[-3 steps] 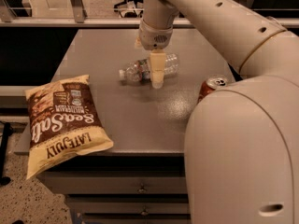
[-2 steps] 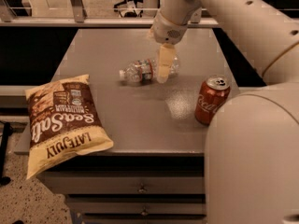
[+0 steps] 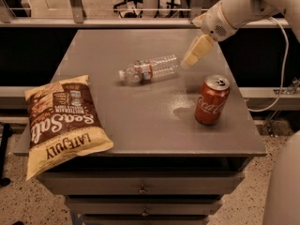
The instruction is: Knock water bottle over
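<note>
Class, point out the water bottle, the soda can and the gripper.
water bottle [image 3: 145,71], camera view, label band.
soda can [image 3: 211,104], camera view, red side.
gripper [image 3: 190,59], camera view, lower end, right of bottle.

Gripper's surroundings
Gripper [image 3: 191,59] above table [image 3: 140,114]: water bottle [image 3: 150,70] just left, soda can [image 3: 212,100] nearer the camera, bare surface between.

The gripper [image 3: 188,60] has drawn away to the right. A second ago it hung right over the base end of the lying water bottle [image 3: 150,69], hiding that end; now it sits tilted just off that end, and the whole bottle shows. The arm's bulk has cleared the right foreground, so the red can [image 3: 212,101] stands fully in view on the surface [image 3: 140,125]
</note>
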Motion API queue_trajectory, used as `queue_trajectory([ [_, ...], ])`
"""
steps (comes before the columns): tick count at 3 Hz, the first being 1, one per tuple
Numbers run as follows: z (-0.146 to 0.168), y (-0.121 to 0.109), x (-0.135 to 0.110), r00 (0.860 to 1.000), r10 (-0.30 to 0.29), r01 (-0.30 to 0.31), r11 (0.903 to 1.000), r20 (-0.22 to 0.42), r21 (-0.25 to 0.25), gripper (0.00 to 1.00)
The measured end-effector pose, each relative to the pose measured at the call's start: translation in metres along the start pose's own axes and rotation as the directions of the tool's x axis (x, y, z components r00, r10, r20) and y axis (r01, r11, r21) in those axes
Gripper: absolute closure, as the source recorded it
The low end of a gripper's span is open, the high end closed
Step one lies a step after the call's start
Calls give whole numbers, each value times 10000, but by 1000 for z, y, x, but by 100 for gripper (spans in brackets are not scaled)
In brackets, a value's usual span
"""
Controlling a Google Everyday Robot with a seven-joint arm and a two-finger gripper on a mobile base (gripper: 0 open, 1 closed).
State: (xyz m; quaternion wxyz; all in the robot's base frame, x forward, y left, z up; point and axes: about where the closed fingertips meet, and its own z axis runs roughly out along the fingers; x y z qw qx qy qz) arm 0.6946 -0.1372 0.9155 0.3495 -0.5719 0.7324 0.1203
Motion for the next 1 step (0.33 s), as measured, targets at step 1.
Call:
queue_trajectory([
  [1, -30, -31, 36, 9705, 1563, -1795, 9768, 1838, 1166, 0],
])
